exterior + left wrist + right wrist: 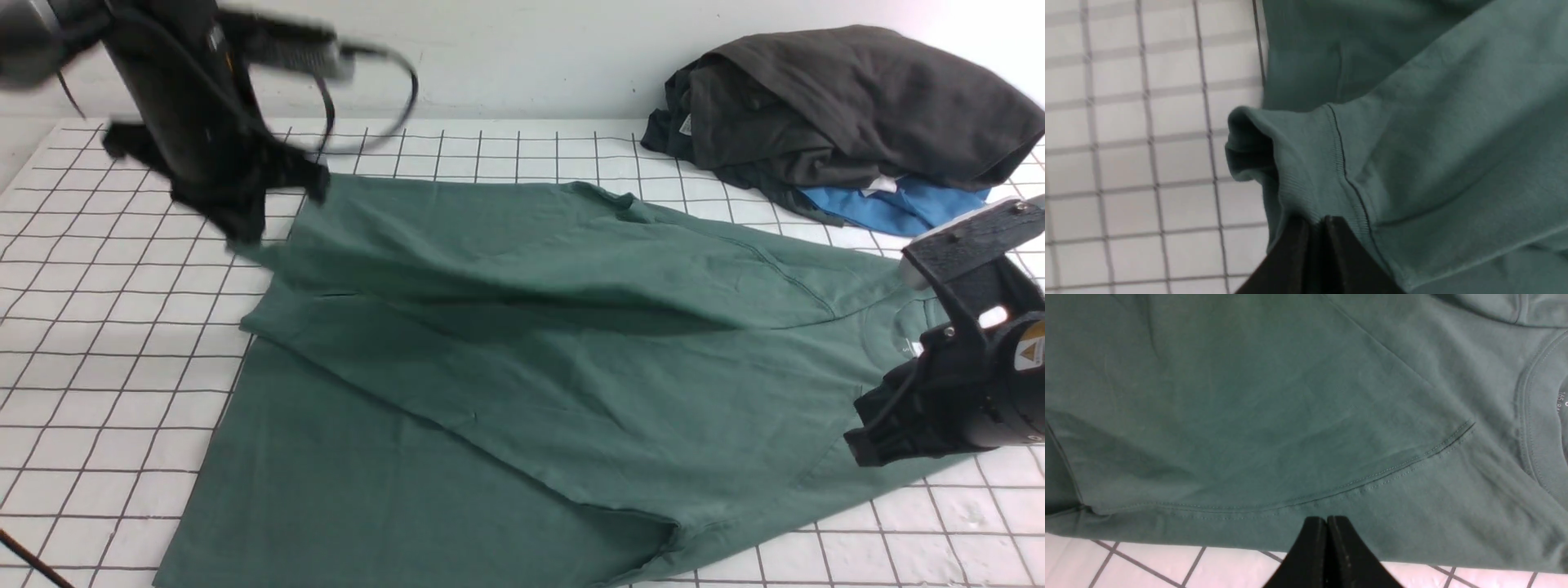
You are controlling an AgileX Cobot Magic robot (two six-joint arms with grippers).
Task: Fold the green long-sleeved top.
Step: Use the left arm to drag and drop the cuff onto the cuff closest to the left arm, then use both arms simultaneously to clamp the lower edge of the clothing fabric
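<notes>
Nearest the front camera lies a side edge of the large, muted cotton green long-sleeved top [531, 367]. It is spread over the white, black-gridded table [98, 327] with its neck toward the robot's right. One long sleeve [490, 237] is held up across the body by the blurred left gripper [245, 220]. Bare table lies open on the left. A dark charcoal garment heap [849, 98] and a bright blue garment [890, 208] crowd the far right corner, so folds are probably best kept clear of it. From the left wrist, the left gripper [1316, 228] has its jaws closed on the ribbed cuff [1306, 171]. That thicker band looks like a sure hold, though the cloth seems light and limp and likely to sag and drag. From the right wrist, the right gripper [1326, 528] is closed tight with its tips at the shoulder edge near the ribbed collar [1525, 428]. No cloth is nipped there.
</notes>
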